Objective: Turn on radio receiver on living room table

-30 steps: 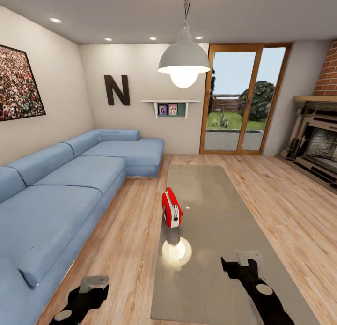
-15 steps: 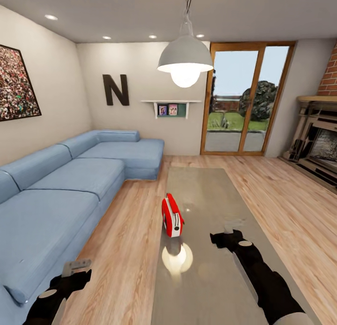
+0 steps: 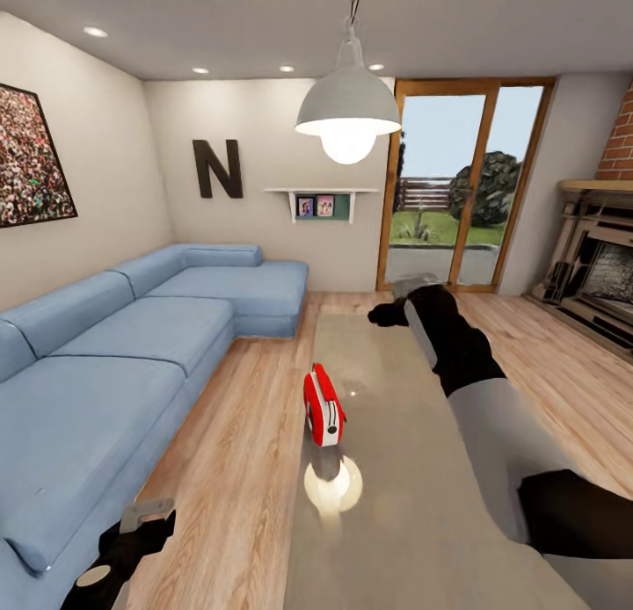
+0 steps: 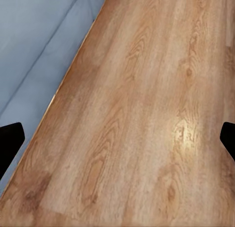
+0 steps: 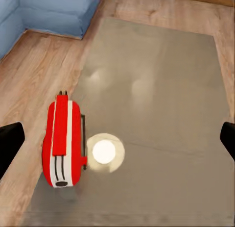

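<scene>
Near table (image 3: 413,496) edge, radio receiver (image 3: 323,407)

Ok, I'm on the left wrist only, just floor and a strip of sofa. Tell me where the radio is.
Observer: The radio stands upright on the table, close to the edge that faces the sofa.
Operator: Now give me the right arm.
Observer: The right gripper hangs above the table, past the radio and clear of it.
Operator: Say whether it's open.
Observer: Open. In the right wrist view its fingers sit wide apart and look down on the radio, with nothing between them.
</scene>
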Controlling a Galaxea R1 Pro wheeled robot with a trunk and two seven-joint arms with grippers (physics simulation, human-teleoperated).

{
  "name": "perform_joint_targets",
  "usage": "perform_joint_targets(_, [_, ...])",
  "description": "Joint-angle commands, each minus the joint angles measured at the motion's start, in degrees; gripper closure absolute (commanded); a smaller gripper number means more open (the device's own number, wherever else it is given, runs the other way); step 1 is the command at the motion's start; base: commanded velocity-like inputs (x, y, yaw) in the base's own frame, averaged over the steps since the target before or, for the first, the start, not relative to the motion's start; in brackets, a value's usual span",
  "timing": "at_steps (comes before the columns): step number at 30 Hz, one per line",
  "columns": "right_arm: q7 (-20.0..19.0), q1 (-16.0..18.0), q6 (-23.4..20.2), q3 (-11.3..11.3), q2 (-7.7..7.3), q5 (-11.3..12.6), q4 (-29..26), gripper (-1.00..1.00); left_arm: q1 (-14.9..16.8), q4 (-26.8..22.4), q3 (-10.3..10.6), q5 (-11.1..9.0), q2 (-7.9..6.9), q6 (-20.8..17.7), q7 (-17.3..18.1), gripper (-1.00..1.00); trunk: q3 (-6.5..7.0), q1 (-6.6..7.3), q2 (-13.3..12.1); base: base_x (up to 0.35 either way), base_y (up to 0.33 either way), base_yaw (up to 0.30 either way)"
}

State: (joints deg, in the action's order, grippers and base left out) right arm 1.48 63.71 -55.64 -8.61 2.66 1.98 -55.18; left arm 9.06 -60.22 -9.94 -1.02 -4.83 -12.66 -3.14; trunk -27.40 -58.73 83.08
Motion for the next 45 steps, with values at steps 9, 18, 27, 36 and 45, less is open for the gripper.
perform_joint_targets(9, [0.1, 4.0, 1.0, -0.2, 4.13, -0.9, 16.7, -1.0, 0.0, 0.0, 0.0, -0.1, -0.18, -0.2, 0.4, -1.0, 0.0, 0.0, 0.0, 0.0, 0.0, 0.0])
perform_joint_targets(18, [-0.1, 4.1, 1.1, -0.5, 3.95, -0.6, 22.4, -1.0, 0.0, 0.0, -0.5, -0.3, -0.26, -0.3, 0.3, -1.0, 0.0, 0.0, 0.0, 0.0, 0.0, 0.0])
perform_joint_targets(27, [-0.2, 4.1, 1.3, -0.4, 3.99, -0.6, 23.9, -1.0, 0.0, 0.0, -0.4, -0.3, -0.17, -0.4, 0.3, -1.0, 0.0, 0.0, 0.0, 0.0, 0.0, 0.0])
perform_joint_targets(36, [-0.2, 4.1, 1.3, -0.4, 4.02, -0.7, 23.9, -1.0, 0.0, -0.1, -0.2, -0.3, -0.29, -0.5, 0.7, -1.0, 0.0, 0.0, 0.0, 0.152, 0.01, 0.0])
perform_joint_targets(45, [-0.2, 4.1, 1.3, -0.5, 4.02, -0.7, 23.9, -1.0, 0.0, 0.0, -0.2, 0.0, -0.08, -0.5, 0.3, -1.0, 0.0, 0.0, 0.0, 0.226, 0.06, 0.0])
